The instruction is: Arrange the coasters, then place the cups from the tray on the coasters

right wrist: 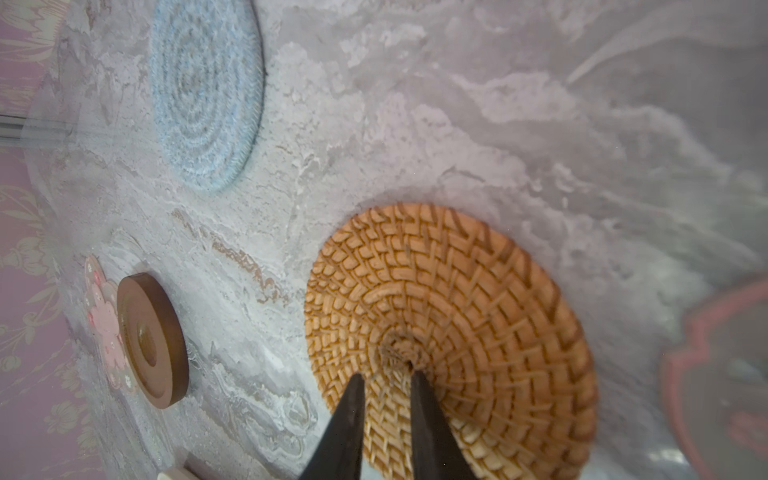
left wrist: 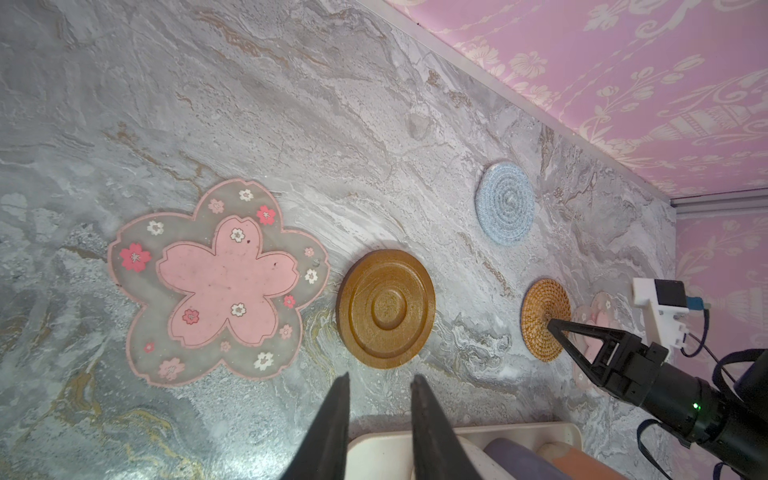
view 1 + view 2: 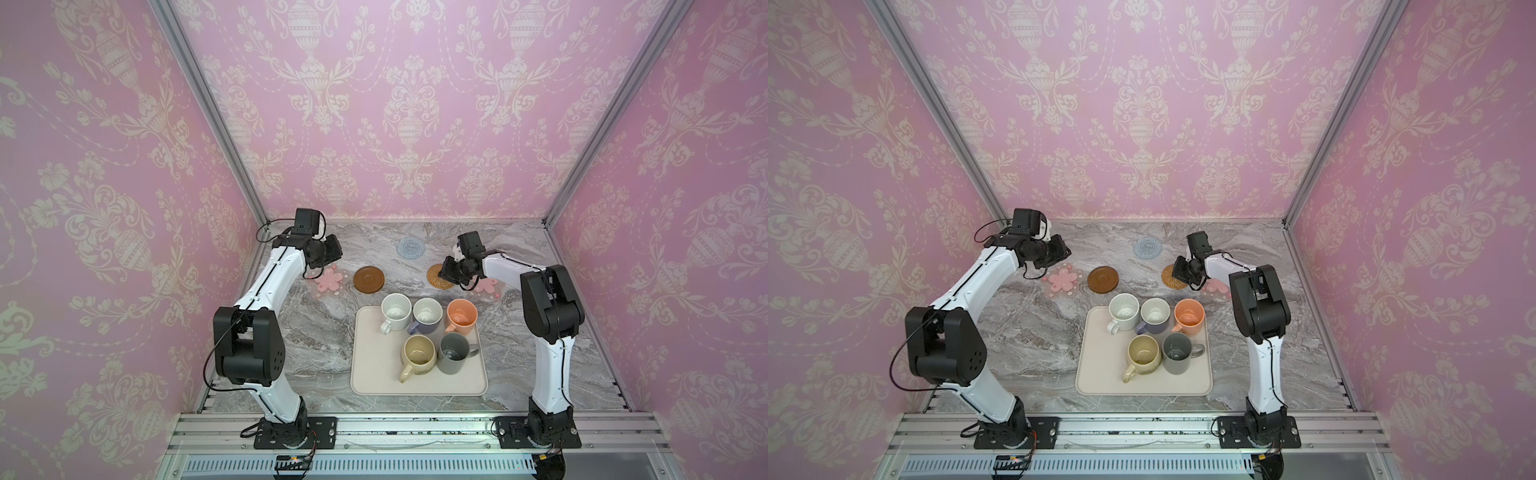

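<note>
Five coasters lie on the marble behind the tray [image 3: 372, 374]: a pink flower [image 3: 330, 279], a wooden disc [image 3: 368, 281], a blue-grey round [image 3: 411, 248], a rattan disc [image 3: 434, 272] and a second pink flower [image 3: 487, 286]. On the tray stand white [image 3: 396, 311], lavender [image 3: 427, 316], peach [image 3: 461, 316], cream [image 3: 418, 353] and grey [image 3: 454, 353] cups. My right gripper [image 1: 386, 374] is partly open, its tips down on the rattan disc [image 1: 457, 299] near its centre. My left gripper [image 2: 380, 380] hovers open and empty near the wooden disc [image 2: 386, 307] and the pink flower [image 2: 220, 282].
Pink patterned walls close the table at the back and both sides. The back wall runs just behind the blue-grey round [image 2: 505, 203]. An aluminium rail [image 3: 415, 428] carrying both arm bases borders the front. Bare marble [image 3: 316, 345] lies left of the tray.
</note>
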Available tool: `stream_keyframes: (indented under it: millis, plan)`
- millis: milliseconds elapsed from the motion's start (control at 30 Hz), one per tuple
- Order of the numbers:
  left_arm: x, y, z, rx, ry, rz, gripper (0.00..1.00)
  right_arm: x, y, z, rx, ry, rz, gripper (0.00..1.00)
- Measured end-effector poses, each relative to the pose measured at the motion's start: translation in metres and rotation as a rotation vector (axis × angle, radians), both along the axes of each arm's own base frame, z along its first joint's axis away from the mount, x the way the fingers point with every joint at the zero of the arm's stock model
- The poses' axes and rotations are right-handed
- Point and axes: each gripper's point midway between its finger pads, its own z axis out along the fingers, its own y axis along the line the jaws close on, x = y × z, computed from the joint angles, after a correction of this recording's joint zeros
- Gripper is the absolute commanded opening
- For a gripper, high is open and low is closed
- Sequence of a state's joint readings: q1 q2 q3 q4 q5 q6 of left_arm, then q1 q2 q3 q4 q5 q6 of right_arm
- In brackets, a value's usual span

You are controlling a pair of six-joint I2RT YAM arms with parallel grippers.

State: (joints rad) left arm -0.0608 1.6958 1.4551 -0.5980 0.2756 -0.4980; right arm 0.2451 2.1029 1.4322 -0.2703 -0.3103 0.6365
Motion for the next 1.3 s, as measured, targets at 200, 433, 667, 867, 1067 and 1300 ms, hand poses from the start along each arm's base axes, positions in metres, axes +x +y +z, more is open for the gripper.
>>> stream_keyframes:
  millis: [200,433,667,867,1067,1300]
  plan:
    - [-0.001,-0.001,-0.001,-0.014,0.008,0.004,0.29,-0.007,-0.002,0.0,-0.007,0.005,0.005,0.23]
    - [-0.001,-0.002,0.0,-0.018,0.002,0.005,0.3,-0.01,-0.005,0.0,-0.018,0.005,0.002,0.22]
    - [-0.001,-0.002,0.002,-0.018,-0.003,0.005,0.29,-0.018,-0.014,-0.001,-0.025,0.017,-0.013,0.22]
    - [-0.001,-0.002,0.002,-0.021,-0.001,0.008,0.29,-0.018,-0.014,0.0,-0.01,0.017,-0.005,0.31]
    - [-0.001,-0.002,0.002,-0.021,-0.001,0.009,0.29,-0.021,-0.013,0.003,-0.01,0.008,0.022,0.36]
    - [-0.001,-0.002,0.003,-0.025,-0.001,0.008,0.29,-0.035,-0.027,0.014,-0.056,0.018,0.016,0.39]
